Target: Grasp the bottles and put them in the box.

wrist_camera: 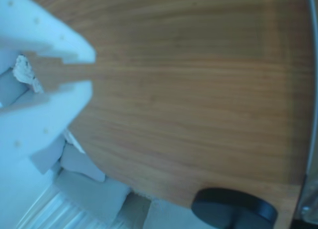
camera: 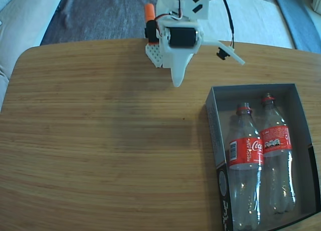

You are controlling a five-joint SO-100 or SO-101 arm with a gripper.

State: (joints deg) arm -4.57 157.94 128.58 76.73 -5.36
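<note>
Two clear bottles with red labels lie side by side inside the box (camera: 214, 131) at the table's right, necks pointing to the far side. The left bottle (camera: 245, 156) and the right bottle (camera: 275, 141) fill the dark grey interior. My white gripper (camera: 176, 81) hangs at the table's far edge, up and to the left of the box, well apart from it. In the wrist view its two white fingers come in from the left, and the gripper (wrist_camera: 93, 72) is shut down to a thin slit with nothing in it. The box's edge shows at the right of that view.
The wooden table (camera: 100, 141) spreads wide and bare to the left of the box. Grey and white fabric (camera: 100, 13) lies beyond its far edge. A black round object (wrist_camera: 233, 209) sits at the table's rim in the wrist view.
</note>
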